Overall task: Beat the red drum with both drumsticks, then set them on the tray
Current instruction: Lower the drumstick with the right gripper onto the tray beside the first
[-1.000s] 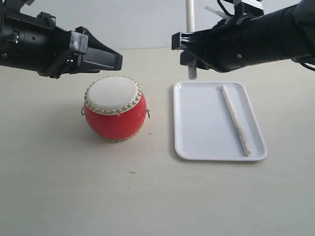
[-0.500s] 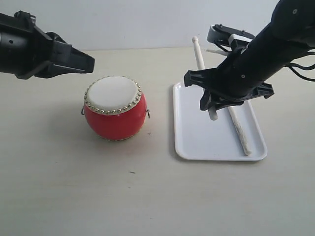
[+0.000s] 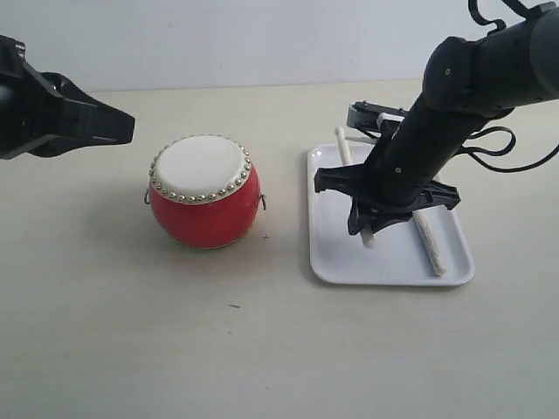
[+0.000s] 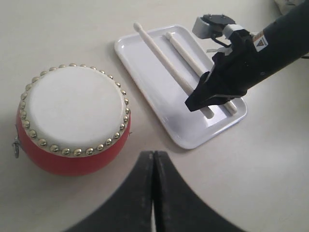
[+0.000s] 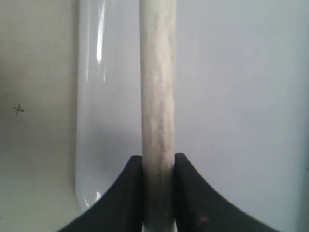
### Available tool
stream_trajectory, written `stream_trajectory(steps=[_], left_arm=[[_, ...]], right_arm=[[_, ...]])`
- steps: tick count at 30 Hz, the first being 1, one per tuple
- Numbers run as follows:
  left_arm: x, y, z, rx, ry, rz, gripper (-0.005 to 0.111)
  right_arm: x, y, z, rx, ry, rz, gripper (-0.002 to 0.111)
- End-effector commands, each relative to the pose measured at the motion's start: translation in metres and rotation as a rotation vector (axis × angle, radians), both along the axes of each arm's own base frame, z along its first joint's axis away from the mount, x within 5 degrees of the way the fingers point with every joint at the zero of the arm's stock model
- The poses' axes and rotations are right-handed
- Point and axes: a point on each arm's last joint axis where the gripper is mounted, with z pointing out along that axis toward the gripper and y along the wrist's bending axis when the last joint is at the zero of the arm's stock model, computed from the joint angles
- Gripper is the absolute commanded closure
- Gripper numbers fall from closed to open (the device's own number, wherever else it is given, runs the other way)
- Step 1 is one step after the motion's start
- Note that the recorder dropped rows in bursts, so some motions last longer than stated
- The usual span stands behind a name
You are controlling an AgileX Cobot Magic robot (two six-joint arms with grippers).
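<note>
Pinching one drumstick [image 5: 157, 87] low over the tray [image 3: 336, 262] with our right end effector [image 3: 367, 225], we risk releasing it across the other drumstick [image 3: 431, 244], so it rolls out; our left end effector [image 4: 153, 157] hangs pressed together, empty, near the red drum [image 3: 203, 214].

- Drum [image 3: 203, 209]: glossy red body, smooth, with bright highlights.
- Skin [image 4: 72, 104]: matt cream, smooth.
- Studs [image 4: 77, 152]: shiny brass-coloured metal.
- Side ring [image 4: 16, 146]: thin grey metal.
- Stick [image 5: 157, 96]: pale bare wood, matt, faintly grainy up close.
- Second stick [image 3: 430, 236]: same pale matt wood.
- Tray [image 3: 336, 257]: white plastic, smooth and glossy, catching light at the rim.
- Worktop [image 3: 262, 349]: pale beige, matt, smooth.
- Left hand [image 4: 153, 157] and right hand [image 5: 158, 162]: matt black, plastic-looking.
</note>
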Motion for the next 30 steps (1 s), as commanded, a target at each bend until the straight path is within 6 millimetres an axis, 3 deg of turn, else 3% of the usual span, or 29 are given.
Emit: stream_trajectory(steps=[1,20,30], left_arm=[[-0.002,0.0,0.0,-0.006,0.001,0.005,0.107],[-0.002,0.0,0.0,-0.009,0.005,0.009,0.107],[-0.003,0.0,0.0,-0.009,0.01,0.004,0.107]], right_arm=[[0.004,-0.001,-0.005,-0.009,0.006,-0.004,0.108],[-0.002,-0.002,-0.009,-0.026,0.079,0.022,0.108],[0.008,0.002,-0.003,-0.027,0.055,0.039,0.108]])
